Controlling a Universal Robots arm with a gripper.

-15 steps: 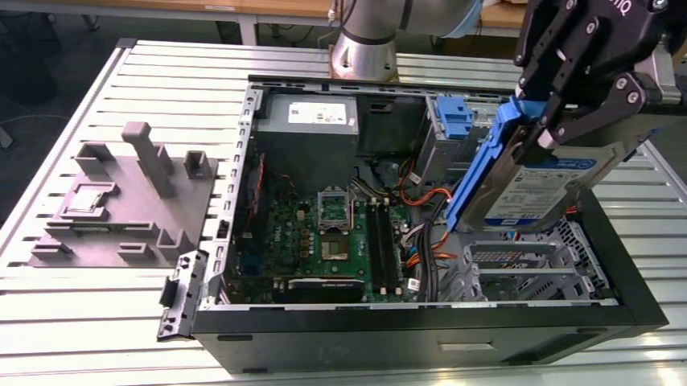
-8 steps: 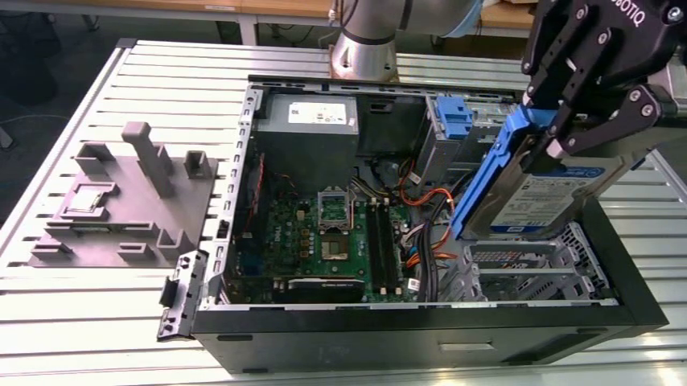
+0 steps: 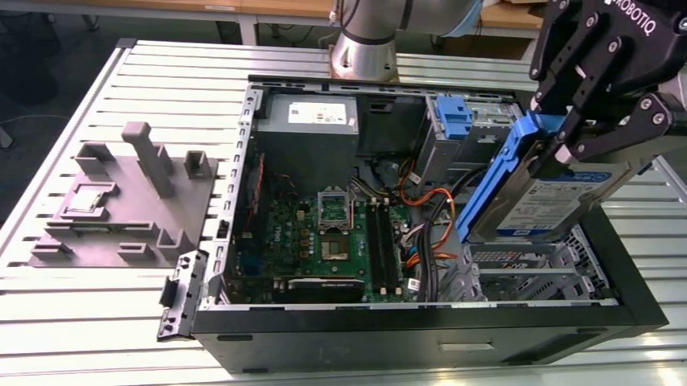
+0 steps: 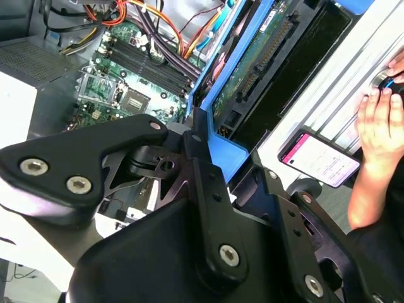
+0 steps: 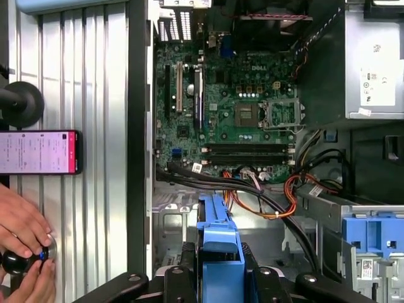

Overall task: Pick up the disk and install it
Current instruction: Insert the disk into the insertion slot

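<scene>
claw [image 3: 556, 143] clamped on disk [image 3: 553, 201], tilted over computer case [image 3: 429, 334]

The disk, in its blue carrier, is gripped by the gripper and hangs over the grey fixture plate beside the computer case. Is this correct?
Not quite. The gripper does grip the disk, but the exterior view shows it tilted over the drive cage inside the open computer case; the grey fixture plate lies apart, at that view's left.
</scene>
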